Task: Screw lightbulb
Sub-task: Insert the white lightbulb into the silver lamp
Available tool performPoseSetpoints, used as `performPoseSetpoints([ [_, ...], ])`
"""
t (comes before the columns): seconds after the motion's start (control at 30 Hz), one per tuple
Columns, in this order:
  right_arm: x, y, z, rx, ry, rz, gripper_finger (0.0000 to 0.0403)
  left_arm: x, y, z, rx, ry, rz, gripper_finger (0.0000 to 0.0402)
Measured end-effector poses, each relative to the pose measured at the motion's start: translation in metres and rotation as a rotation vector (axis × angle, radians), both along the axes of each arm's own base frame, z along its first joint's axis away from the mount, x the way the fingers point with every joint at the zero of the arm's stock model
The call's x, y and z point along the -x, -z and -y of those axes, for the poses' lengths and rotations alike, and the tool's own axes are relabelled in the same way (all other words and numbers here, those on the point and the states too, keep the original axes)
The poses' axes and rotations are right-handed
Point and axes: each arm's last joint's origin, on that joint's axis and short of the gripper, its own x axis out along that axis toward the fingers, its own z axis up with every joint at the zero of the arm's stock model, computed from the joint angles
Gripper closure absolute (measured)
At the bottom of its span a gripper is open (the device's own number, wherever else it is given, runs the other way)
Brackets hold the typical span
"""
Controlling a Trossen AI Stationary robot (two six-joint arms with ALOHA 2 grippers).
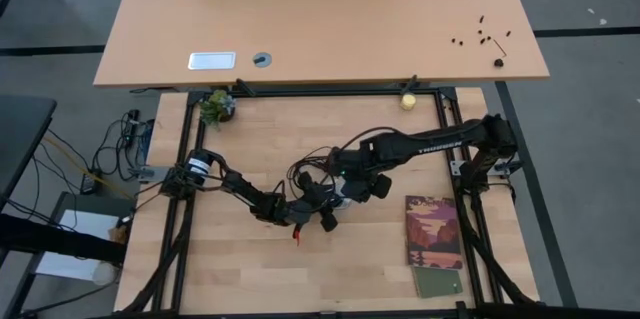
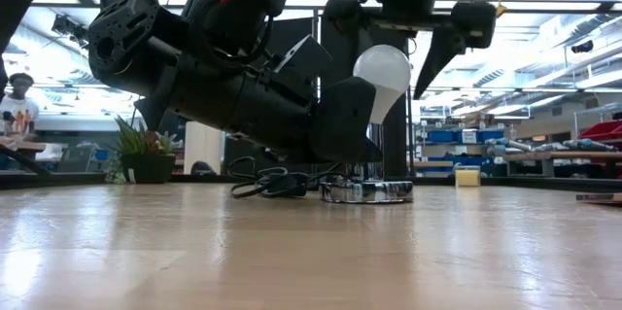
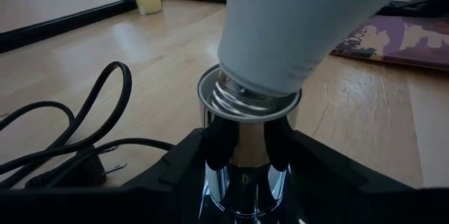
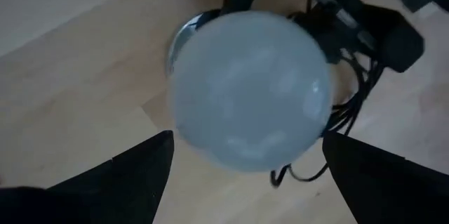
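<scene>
- We see the lightbulb [image 3: 295, 27] standing with its threaded base in the mouth of the shiny silver socket [image 3: 242, 136], near the middle of the wooden table [image 1: 230, 269], tilted rather than plumb.
- Our left gripper [image 3: 245, 157] reaches in low from the left, its dark fingers [image 3: 186, 157] pinching the socket body on both sides to steady it.
- Our right gripper [image 4: 242, 175] hangs above the bulb's dome with its fingers [image 4: 130, 171] spread wide on either side, apart from the glass.
- We judge the bulb light, smooth and fragile, so it could slip or crack under a hard squeeze; the widest part of the dome looks like the best hold, with gentle pressure while turning.
- The tilt suggests a risk of cross-threading unless the bulb is straightened first.
- In the high view the arms cover the bulb and socket almost entirely, so we cannot place them finely there.
- We cannot tell how many threads have caught; the socket rim hides the lower base.
- The black cord [image 3: 77, 129] trails beside the socket, its two-pronged plug in view.
</scene>
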Motion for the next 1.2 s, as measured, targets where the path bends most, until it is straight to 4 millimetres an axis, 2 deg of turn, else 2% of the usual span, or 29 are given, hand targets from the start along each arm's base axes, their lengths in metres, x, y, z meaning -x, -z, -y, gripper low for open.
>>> performPoseSetpoints([
  [0.13, -0.001, 0.007, -0.004, -0.015, -0.014, 0.02, 0.0031, 0.0, 0.0, 0.0, 0.0, 0.0, -0.001, 0.0218],
  [0.33, -0.008, 0.006, -0.007, -0.034, -0.018, 0.097, 0.0031, 0.0, 0.0, 0.0, -0.001, 0.0, -0.002, 0.0218],
  [0.53, -0.008, 0.006, -0.01, -0.037, -0.02, 0.096, 0.0031, 0.0, 0.0, 0.0, -0.001, 0.0, -0.003, 0.0218],
  [0.67, -0.01, 0.013, -0.011, -0.033, -0.009, 0.078, 0.0034, 0.0, 0.0, 0.0, -0.001, 0.0, -0.003, 0.0218],
  [0.83, -0.015, 0.023, -0.015, -0.032, -0.013, 0.052, 0.0059, 0.0, 0.001, 0.0, 0.0, 0.0, -0.003, 0.0218],
  [1.2, -0.015, 0.023, -0.013, -0.06, 0.076, 0.056, 0.0143, 0.0, 0.001, 0.0, 0.001, 0.001, -0.004, 0.0218],
])
